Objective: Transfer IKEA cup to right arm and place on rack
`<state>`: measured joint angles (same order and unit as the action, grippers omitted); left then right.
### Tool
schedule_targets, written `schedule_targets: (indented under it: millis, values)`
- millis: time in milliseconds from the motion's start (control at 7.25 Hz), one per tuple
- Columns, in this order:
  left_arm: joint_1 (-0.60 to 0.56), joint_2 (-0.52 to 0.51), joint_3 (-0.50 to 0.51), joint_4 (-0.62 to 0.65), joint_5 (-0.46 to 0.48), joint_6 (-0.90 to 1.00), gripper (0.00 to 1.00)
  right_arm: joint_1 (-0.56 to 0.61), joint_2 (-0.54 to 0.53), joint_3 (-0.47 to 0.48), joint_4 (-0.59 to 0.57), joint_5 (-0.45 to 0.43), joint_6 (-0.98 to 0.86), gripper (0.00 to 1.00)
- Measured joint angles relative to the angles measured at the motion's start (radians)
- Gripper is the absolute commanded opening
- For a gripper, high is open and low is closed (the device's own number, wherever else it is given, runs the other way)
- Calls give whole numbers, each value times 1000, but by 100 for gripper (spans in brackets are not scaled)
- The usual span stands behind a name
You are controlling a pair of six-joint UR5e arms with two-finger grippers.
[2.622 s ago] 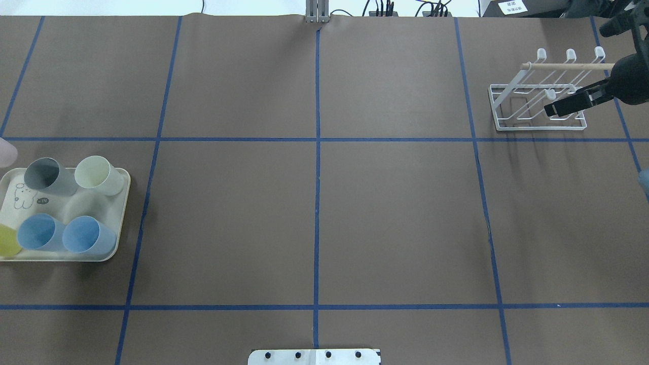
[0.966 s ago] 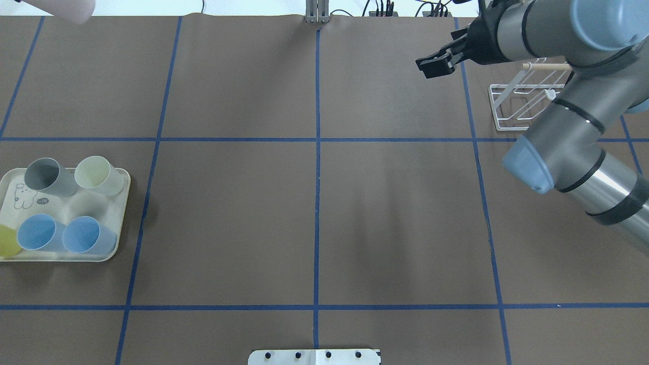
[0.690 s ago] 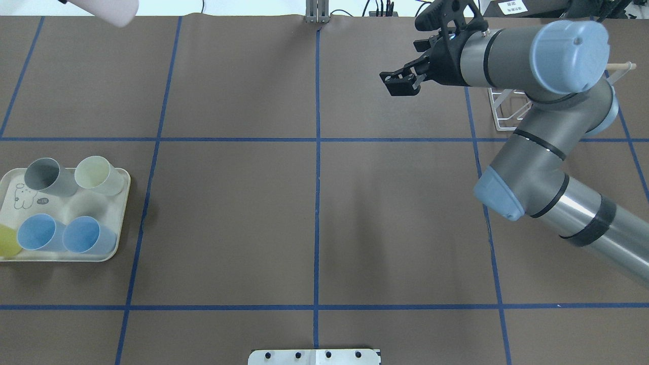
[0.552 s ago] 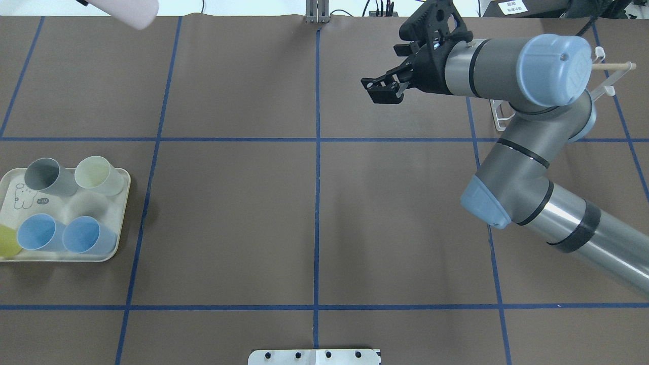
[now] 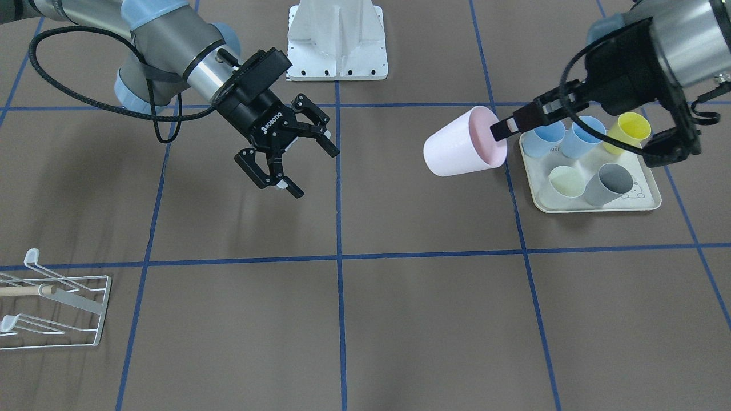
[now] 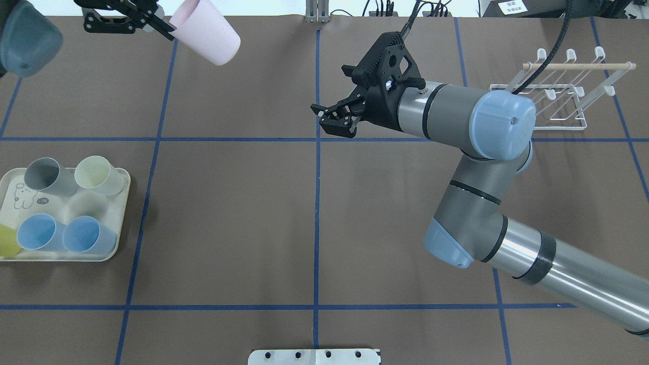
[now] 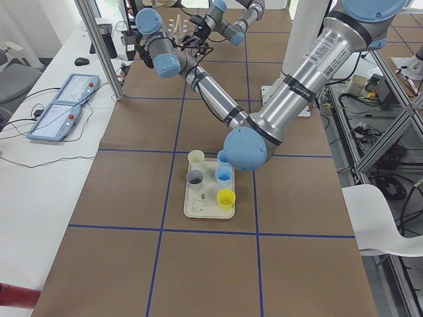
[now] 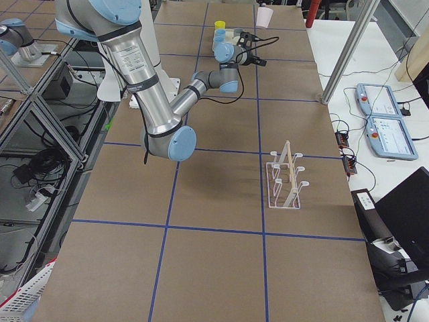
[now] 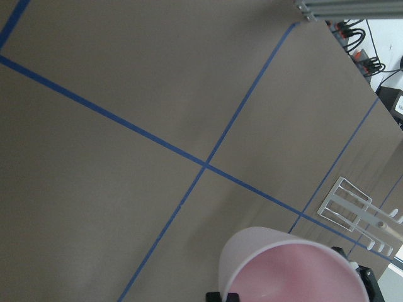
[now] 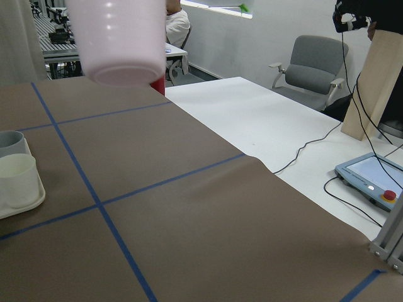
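Note:
My left gripper (image 5: 501, 129) is shut on the rim of a pink cup (image 5: 460, 147) and holds it in the air, tilted on its side, base toward the right arm. In the overhead view the pink cup (image 6: 207, 33) hangs over the table's far left, in my left gripper (image 6: 170, 31). My right gripper (image 6: 330, 120), black and lettered ROBOTIQ, is open and empty near the centre line, well apart from the cup. It also shows in the front-facing view (image 5: 313, 173). The right wrist view shows the cup's base (image 10: 123, 39) ahead. The white wire rack (image 6: 578, 66) stands at the far right.
A cream tray (image 6: 123, 203) at the near left holds a grey cup (image 6: 48, 176), a pale green cup (image 6: 98, 174), two blue cups (image 6: 86, 235) and a yellow cup (image 6: 7, 241). The right arm's elbow (image 6: 502, 124) hangs beside the rack. A white base plate (image 5: 337, 40) sits at the robot's edge.
My right arm has swung left from the rack toward the centre line, gripper still open. The pink cup has moved right along the far edge toward it.

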<state>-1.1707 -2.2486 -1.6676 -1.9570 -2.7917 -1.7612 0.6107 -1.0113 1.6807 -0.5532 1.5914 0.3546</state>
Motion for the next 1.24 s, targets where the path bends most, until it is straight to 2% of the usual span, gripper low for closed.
schedule_targets:
  millis: [276,552,1242]
  values:
    - [60,-50,0,-2,74,-70,0,-59,30,2,14,-94,-17,98]
    - [97,-68,0,-2,104,-88,0,-105,50,2,43,-182,-26,98]
    - [159,-70,0,-3,110,-86,0,-116,55,6,73,-245,-71,96]
